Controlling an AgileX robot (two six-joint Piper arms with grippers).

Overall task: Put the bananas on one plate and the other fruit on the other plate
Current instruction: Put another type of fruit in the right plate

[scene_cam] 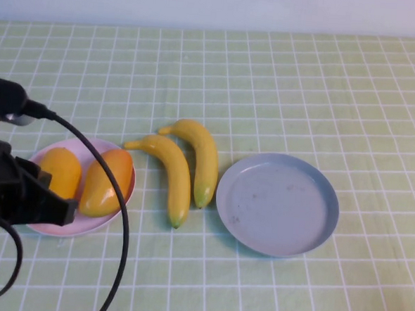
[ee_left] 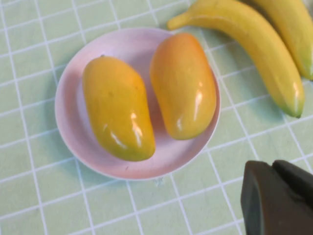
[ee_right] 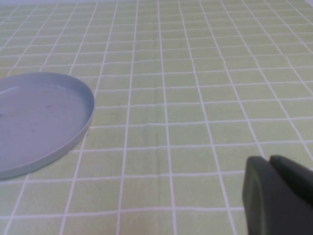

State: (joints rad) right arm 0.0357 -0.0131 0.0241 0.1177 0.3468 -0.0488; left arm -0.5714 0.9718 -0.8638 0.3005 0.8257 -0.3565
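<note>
The two bananas (scene_cam: pixel 182 169) lie side by side on the worktop (scene_cam: pixel 303 84), between the pink plate (scene_cam: pixel 112 220) and the empty grey-blue plate (scene_cam: pixel 278 203), the right-hand one just beside the grey-blue rim. Glossy and plastic-looking, they are probably light, stiff and slippery; a grip across the thick middle of the curve, at right angles to its length, seems safest, since the tapered tips would likely slide out. The two mango-like fruits (scene_cam: pixel 86 178) already rest together on the pink plate, so that half of the task looks done. The left end effector (ee_left: pixel 276 196) hangs over the near-left part of the worktop by the pink plate, shut and holding nothing. The right end effector (ee_right: pixel 279 196) is also closed and empty, low over bare cloth to the right of the grey-blue plate. The high view alone shows the grey-blue plate and both bananas whole; the left wrist view gives the mangoes' shine and a banana's green tip up close; the right wrist view shows only the grey-blue plate's rim.
</note>
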